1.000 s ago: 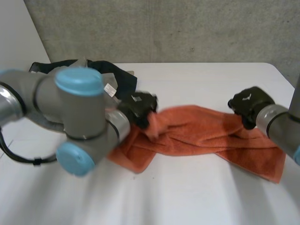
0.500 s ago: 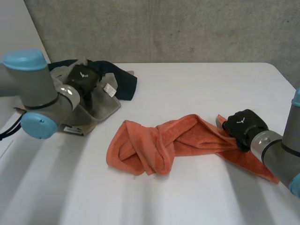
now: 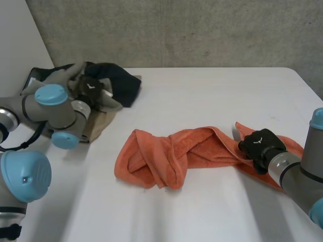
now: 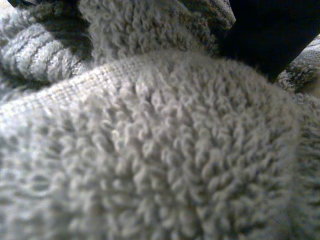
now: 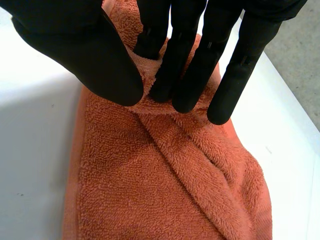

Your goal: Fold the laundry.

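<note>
Pinches orange towel [image 3: 171, 156] at its right end with right hand [image 3: 258, 145] — lies twisted on desk [image 3: 202, 96], long axis running leftward from that hand toward left hand [image 3: 91, 86], well apart on grey towel pile [image 3: 56, 76] — grip there can't tell.

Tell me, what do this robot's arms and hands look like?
The left arm and right arm are grey tubes, with rounded joints closed by light-blue caps and a silvery band at the wrist. The left hand and right hand are black, each with a white mark on its back. The right hand's fingers are slim and blunt-tipped.
</note>
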Controlling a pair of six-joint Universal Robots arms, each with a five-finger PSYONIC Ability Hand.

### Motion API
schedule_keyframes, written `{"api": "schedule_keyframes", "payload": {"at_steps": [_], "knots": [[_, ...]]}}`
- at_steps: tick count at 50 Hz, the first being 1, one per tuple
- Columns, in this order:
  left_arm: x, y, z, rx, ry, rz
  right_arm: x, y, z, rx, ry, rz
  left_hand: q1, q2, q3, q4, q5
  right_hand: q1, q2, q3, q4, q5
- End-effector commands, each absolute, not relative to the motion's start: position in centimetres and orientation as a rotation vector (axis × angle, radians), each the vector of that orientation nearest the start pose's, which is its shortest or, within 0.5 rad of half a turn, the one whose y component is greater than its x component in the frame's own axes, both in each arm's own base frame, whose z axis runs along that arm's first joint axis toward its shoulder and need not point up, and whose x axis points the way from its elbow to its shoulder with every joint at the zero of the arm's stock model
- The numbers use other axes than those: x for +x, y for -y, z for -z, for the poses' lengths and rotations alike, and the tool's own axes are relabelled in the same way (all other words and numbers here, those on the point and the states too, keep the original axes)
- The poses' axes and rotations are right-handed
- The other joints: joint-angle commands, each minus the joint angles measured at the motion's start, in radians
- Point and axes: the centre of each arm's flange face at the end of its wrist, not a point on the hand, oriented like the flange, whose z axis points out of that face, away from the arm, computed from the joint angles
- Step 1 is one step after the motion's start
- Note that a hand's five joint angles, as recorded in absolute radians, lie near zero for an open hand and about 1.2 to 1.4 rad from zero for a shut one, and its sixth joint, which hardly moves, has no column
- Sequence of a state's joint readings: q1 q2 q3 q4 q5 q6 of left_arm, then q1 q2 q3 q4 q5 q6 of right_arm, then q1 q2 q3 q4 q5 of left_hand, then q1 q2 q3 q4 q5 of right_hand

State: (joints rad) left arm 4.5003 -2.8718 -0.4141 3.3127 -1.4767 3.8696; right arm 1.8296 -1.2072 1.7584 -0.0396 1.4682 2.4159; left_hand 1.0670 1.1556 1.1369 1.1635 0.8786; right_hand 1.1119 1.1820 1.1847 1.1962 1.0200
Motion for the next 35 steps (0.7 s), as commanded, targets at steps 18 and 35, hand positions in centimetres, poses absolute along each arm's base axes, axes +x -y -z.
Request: {"api": "schedule_keyframes", "payload": {"at_steps": [18, 35], "knots": [[-14.9, 53.7, -10.5, 0.717, -1.651, 1.748, 21.6, 26.1, -15.0, -1.407, -2.449, 1.689, 0.329, 0.241, 0.259, 0.233, 0.343, 0.284, 0.214, 0.212, 0.200, 0.202], [-21.0, 44.3, -20.6, 0.714, -1.908, 2.011, 21.5, 25.8, -15.9, -1.398, -2.429, 1.726, -0.865, -0.954, -0.935, -0.962, -0.851, 0.284, 0.214, 0.212, 0.200, 0.202]]}}
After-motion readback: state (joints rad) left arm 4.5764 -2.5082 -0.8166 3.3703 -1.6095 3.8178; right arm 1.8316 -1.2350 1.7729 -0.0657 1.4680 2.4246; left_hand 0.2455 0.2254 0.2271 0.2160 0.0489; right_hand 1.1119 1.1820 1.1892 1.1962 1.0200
